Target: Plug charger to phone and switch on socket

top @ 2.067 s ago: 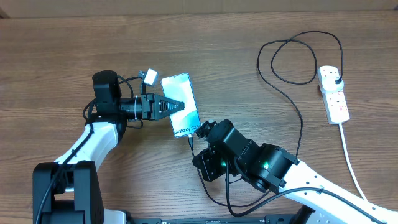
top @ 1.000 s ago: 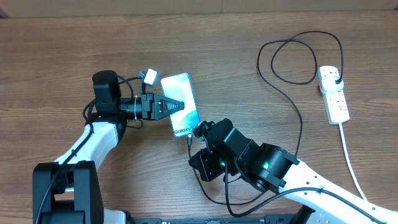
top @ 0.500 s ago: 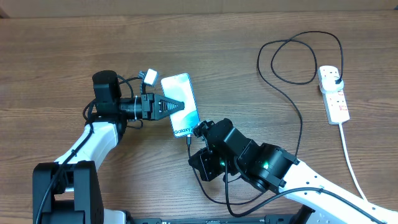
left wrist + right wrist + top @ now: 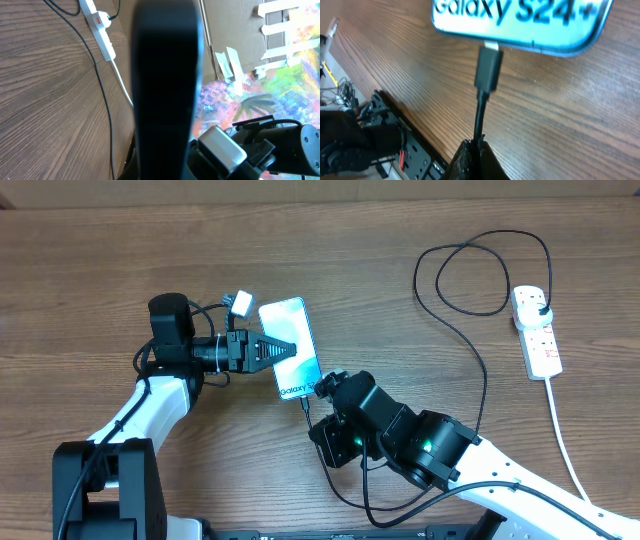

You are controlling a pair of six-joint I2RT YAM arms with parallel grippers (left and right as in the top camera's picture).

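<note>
The phone (image 4: 291, 347) is held face up above the wooden table, its light-blue screen reading "Galaxy S24+" (image 4: 520, 20). My left gripper (image 4: 288, 349) is shut, and its tapered fingers grip the phone. The phone, seen edge-on, fills the middle of the left wrist view as a dark blur (image 4: 165, 90). My right gripper (image 4: 476, 146) is shut on the charger's thin black cable just behind the connector (image 4: 488, 67). The connector's metal tip meets the phone's bottom edge; how far in it sits I cannot tell. The cable (image 4: 483, 370) loops away to a plug (image 4: 540, 303) seated in the white socket strip (image 4: 540, 340).
The strip's thick white cord (image 4: 565, 440) runs down the right side toward the front edge. The black cable makes a wide loop (image 4: 480, 270) at the back right and another (image 4: 345, 498) under my right arm. A cardboard wall lines the far edge.
My right wrist has shifted a little sideways by the phone's lower end, with the connector staying at the edge. The left arm and phone have not moved.
</note>
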